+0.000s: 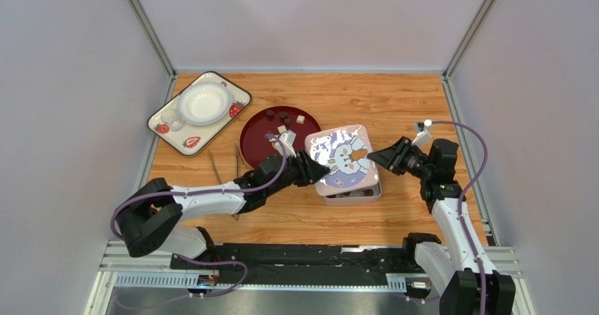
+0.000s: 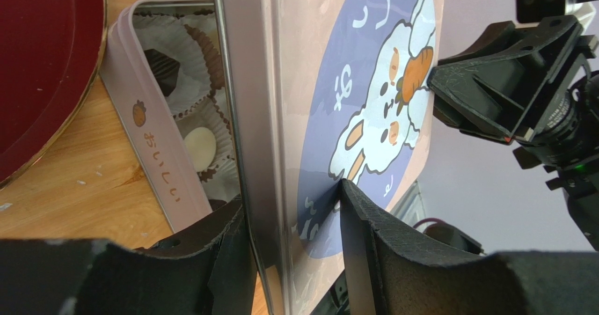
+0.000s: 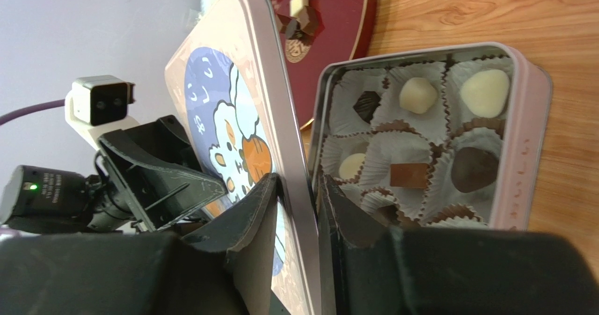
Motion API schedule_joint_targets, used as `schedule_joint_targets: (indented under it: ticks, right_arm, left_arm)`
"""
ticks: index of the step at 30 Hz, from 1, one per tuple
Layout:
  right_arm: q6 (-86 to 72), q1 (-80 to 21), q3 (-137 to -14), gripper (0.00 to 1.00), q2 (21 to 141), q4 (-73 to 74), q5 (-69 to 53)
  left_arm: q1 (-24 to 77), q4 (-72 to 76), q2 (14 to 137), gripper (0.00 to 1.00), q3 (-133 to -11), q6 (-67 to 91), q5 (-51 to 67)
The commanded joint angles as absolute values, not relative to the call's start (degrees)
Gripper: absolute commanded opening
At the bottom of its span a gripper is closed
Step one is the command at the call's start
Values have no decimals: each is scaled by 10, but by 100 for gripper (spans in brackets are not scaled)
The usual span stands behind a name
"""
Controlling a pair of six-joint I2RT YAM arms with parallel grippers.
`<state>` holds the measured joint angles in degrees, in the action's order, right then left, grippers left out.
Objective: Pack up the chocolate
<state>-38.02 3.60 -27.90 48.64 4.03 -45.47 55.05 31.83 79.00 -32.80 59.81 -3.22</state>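
The tin lid (image 1: 339,155), with a bunny picture, hangs just above the square tin (image 1: 355,193). My left gripper (image 1: 314,169) is opening at its left edge and my right gripper (image 1: 380,157) is shut on its right edge. In the left wrist view my gripper (image 2: 292,203) opens around the lid (image 2: 351,83) beside the tin (image 2: 151,139). In the right wrist view my gripper (image 3: 299,188) clamps the lid (image 3: 232,104). The tin (image 3: 520,132) there holds several chocolate pieces (image 3: 418,94) in white paper cups. Several more chocolate pieces (image 1: 284,118) lie on the red plate (image 1: 260,146).
A strawberry-patterned tray (image 1: 232,92) with a white bowl (image 1: 202,103) and a small glass (image 1: 172,120) stands at the back left. Metal tongs (image 1: 213,167) lie on the wood left of the red plate. Grey walls close in both sides and the back.
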Motion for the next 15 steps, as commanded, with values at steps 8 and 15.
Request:
schedule_joint_targets:
  ticks: [8, 15]
  right_arm:
    - [-334, 27, -285, 20, 500, 101, -427]
    - [-313, 27, -284, 22, 503, 132, -395]
  left_arm:
    - [556, 164, 854, 58, -461, 559, 20]
    - [556, 107, 881, 63, -476, 573, 26]
